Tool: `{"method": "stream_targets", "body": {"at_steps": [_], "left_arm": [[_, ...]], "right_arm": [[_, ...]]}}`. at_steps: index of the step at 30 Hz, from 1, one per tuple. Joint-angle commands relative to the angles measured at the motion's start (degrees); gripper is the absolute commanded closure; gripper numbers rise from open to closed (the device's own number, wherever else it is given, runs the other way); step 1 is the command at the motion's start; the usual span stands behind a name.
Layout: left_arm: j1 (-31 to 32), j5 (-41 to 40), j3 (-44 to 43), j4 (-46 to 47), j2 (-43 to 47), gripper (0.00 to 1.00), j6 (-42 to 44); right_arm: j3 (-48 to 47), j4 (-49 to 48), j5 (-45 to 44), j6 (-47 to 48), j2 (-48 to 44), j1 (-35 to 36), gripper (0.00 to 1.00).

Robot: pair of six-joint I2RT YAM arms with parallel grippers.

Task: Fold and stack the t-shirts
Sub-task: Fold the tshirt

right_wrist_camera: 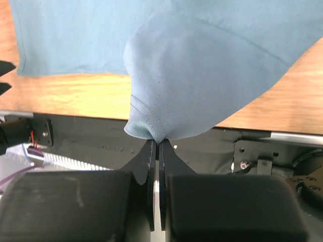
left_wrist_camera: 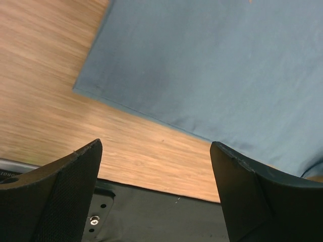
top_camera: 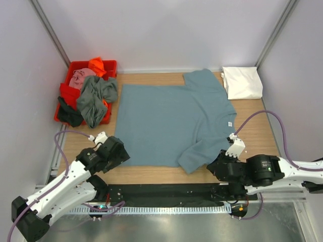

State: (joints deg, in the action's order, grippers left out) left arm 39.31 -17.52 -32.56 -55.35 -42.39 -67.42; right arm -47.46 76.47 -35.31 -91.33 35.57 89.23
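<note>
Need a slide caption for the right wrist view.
Right gripper shut on the sleeve hem of the teal t-shirt.

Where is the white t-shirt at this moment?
In the top view, the white t-shirt lies folded at the far right corner of the table, beside the far sleeve of the teal-blue t-shirt, opposite the red tub.

Two grippers: left gripper (left_wrist_camera: 156,148), right gripper (right_wrist_camera: 159,142). One teal shirt (top_camera: 171,123) touching the right gripper; one folded white shirt (top_camera: 242,82) well beyond it. One red tub (top_camera: 81,65) beyond the left gripper, holding five crumpled garments (top_camera: 95,98): orange, pink, red, grey-green, black.
</note>
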Motion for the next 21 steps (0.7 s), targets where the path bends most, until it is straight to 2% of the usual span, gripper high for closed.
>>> {"method": "stream_targets", "body": {"at_steps": [1, 5, 13, 14, 16, 18, 21], "left_arm": [[0.24, -7.17, 0.3, -1.25, 1.08, 0.12, -7.81], [0.24, -9.55, 1.96, -2.66, -0.06, 0.19, -10.62], [0.15, -11.13, 6.89, 3.14, -6.55, 0.27, -12.04], [0.15, -11.92, 7.24, 4.28, -7.09, 0.31, -12.04], [0.24, -12.71, 7.51, 4.81, -8.05, 0.44, -12.04], [0.15, -13.77, 7.42, 5.69, -8.23, 0.46, -11.69], [0.15, -15.09, 7.33, 6.75, -8.67, 0.56, -10.81]], "right_arm": [[-1.48, 9.93, -6.52, -3.42, 0.64, 0.15, 0.99], [-3.95, 9.93, -8.8, -2.02, 2.57, 0.24, 0.99], [-6.5, 9.93, -10.13, 0.45, 5.3, 0.15, 0.99], [-6.5, 9.93, -10.04, 0.45, 5.12, 0.24, 0.99], [-5.98, 9.93, -9.87, 0.19, 4.68, 0.24, 0.99], [-5.28, 9.93, -9.69, -0.08, 4.33, 0.15, 0.99], [-4.48, 9.84, -9.51, -0.43, 4.51, 0.24, 0.99]]}}
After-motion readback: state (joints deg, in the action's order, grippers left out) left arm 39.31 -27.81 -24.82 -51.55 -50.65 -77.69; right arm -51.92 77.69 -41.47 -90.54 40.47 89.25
